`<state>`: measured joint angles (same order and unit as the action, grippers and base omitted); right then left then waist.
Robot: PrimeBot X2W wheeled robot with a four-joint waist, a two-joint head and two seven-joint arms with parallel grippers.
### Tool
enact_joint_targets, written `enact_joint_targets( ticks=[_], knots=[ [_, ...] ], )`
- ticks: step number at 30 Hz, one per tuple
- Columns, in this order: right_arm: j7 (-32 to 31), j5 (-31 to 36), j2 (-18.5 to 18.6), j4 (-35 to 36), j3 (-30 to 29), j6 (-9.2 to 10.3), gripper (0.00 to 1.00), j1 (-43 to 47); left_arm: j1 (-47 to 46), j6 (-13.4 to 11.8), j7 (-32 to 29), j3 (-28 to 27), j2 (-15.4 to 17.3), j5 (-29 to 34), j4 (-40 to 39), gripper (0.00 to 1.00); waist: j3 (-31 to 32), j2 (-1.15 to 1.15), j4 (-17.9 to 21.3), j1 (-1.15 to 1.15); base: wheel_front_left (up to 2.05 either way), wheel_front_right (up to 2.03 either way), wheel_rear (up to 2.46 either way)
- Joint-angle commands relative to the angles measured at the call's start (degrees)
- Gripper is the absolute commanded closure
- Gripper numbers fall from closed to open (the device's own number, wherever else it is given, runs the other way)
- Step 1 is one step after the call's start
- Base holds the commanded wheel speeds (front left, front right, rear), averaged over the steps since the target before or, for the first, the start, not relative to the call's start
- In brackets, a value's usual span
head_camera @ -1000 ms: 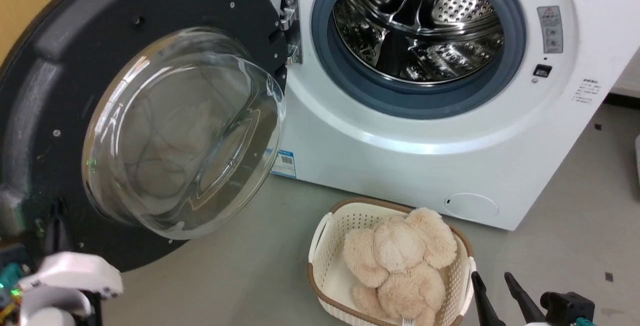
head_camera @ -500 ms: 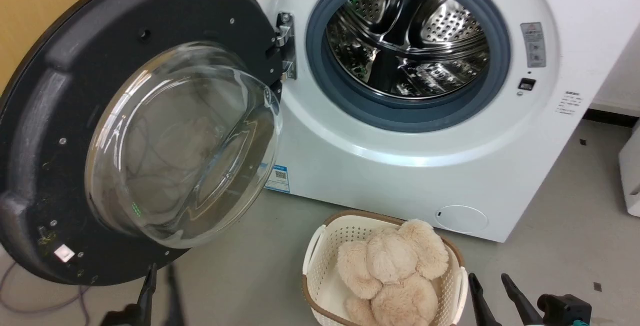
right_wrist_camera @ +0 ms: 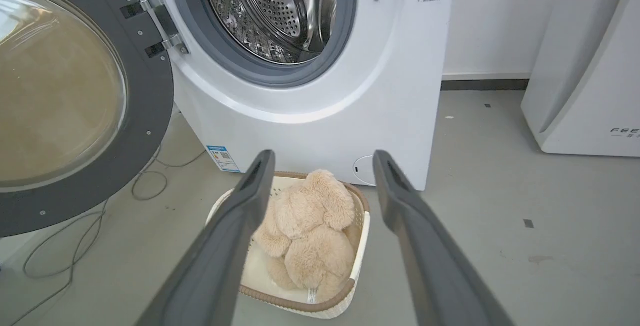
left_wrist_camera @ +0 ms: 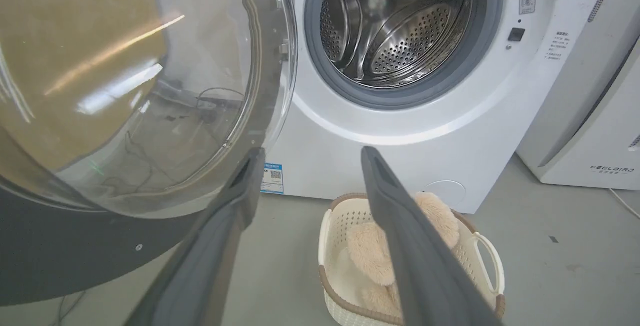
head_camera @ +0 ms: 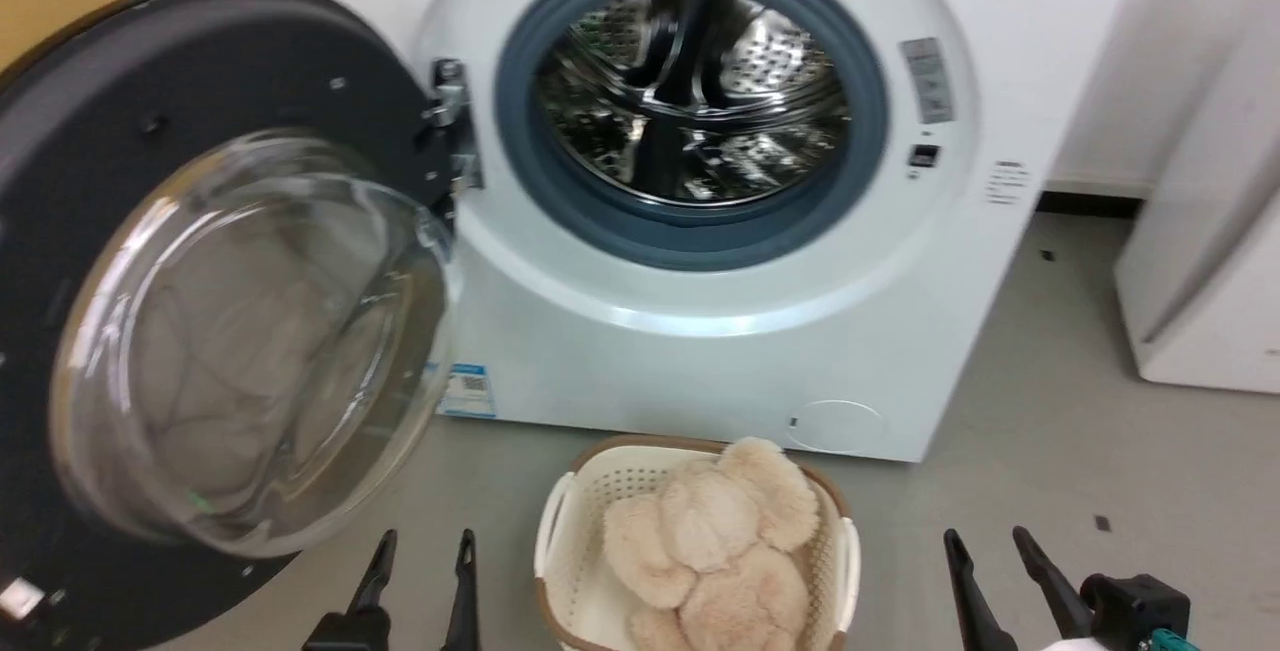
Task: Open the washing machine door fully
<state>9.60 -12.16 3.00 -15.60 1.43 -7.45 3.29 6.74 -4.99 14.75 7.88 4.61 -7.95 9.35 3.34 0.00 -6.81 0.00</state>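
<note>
L gripper (head_camera: pixel 427 537) pulled back off washing machine door (head_camera: pixel 200 61) rim, jaws now wide, head cam swung right

The grey floor (head_camera: pixel 1050 491) in front of me carries the white washing machine (head_camera: pixel 700 371) at its far edge, by the wall. Just before the machine stands my cream basket (head_camera: pixel 556 531) with the brown rim. Toward the floor's right edge sits a second white appliance (head_camera: pixel 1210 311). Thin grey cable (right_wrist_camera: pixel 134 186) loops over the left part, and a small dark mark (right_wrist_camera: pixel 527 223) lies on the bare right part.
</note>
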Motion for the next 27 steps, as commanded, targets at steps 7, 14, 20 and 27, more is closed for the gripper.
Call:
enact_joint_targets(
  ticks=[7,14,20,27],
  knots=[
    [-1.1,1.3,-0.1,2.3,-1.3,-0.03,0.00,1.9,-2.6,0.2,0.1,1.0,0.6,0.9,2.2,0.00,0.2,0.00,6.3,0.00,0.00,0.00,0.00],
    [-1.7,1.4,-0.1,4.0,-1.2,-0.03,0.00,2.6,-3.4,-0.3,0.1,1.3,0.4,0.5,3.6,0.00,0.0,0.00,8.4,0.00,0.00,0.00,0.00],
    [-1.9,1.1,0.0,4.3,-1.4,0.00,1.00,2.2,-3.2,-0.1,0.0,1.5,0.2,0.1,4.3,1.00,0.0,0.00,8.3,0.00,0.00,0.00,0.00],
    [-2.2,1.5,0.0,4.7,-1.3,0.00,1.00,2.0,-3.3,0.1,-0.6,1.1,0.0,0.4,3.8,1.00,-0.1,0.00,8.2,0.00,0.00,0.00,0.00]
  ],
)
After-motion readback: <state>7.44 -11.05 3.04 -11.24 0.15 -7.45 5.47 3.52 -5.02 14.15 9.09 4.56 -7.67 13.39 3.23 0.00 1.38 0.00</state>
